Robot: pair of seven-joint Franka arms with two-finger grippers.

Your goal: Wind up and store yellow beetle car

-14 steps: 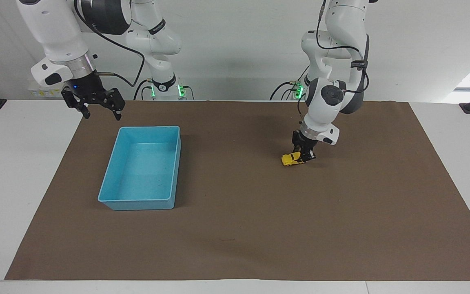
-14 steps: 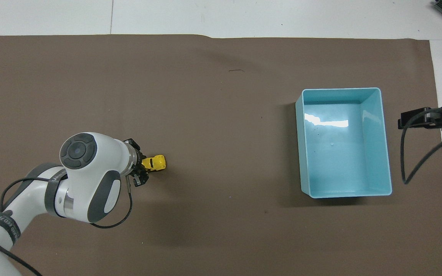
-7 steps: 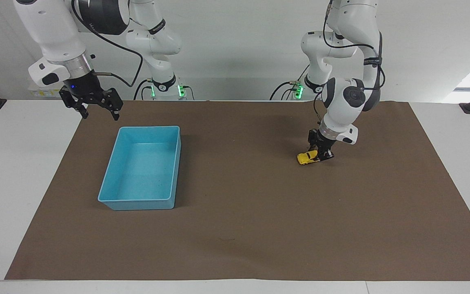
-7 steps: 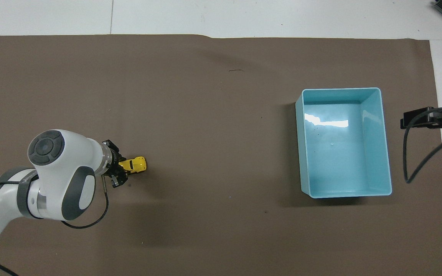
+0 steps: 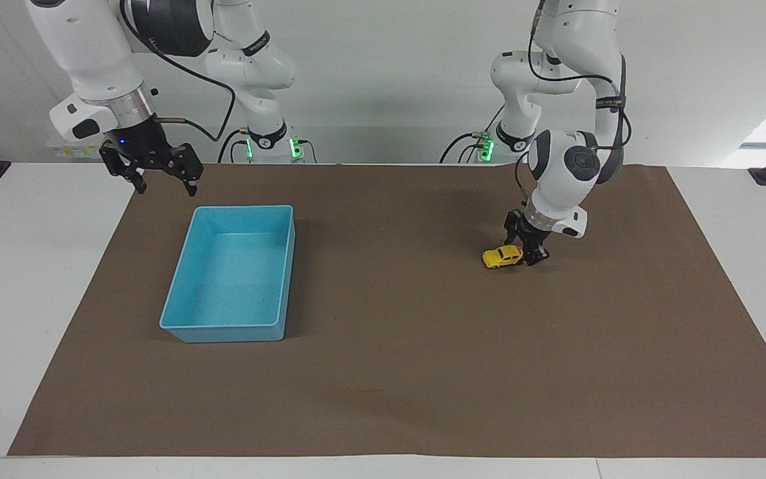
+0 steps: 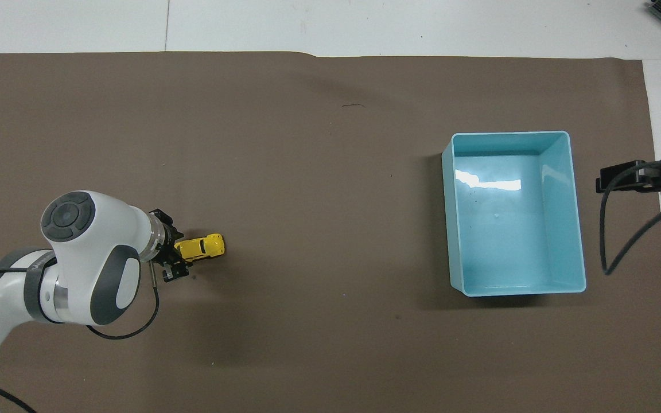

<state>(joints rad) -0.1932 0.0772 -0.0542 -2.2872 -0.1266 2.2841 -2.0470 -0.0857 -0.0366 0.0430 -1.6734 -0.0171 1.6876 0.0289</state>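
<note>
Brown mat carries the yellow beetle car just beside the now-parted left gripper, which clamped it earlier, while the right gripper waits spread.

Left tool low (right tool raised)

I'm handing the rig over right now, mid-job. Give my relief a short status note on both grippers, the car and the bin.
Left gripper: low on the brown mat, at the rear end of the yellow beetle car; grip unclear.
Right gripper: open, waiting in the air by the blue bin.
Car: on its wheels on the mat, toward the left arm's end.
Bin: empty, toward the right arm's end.
Done: nothing stored.
Left: release or carry the car, then put it in the bin.
</note>
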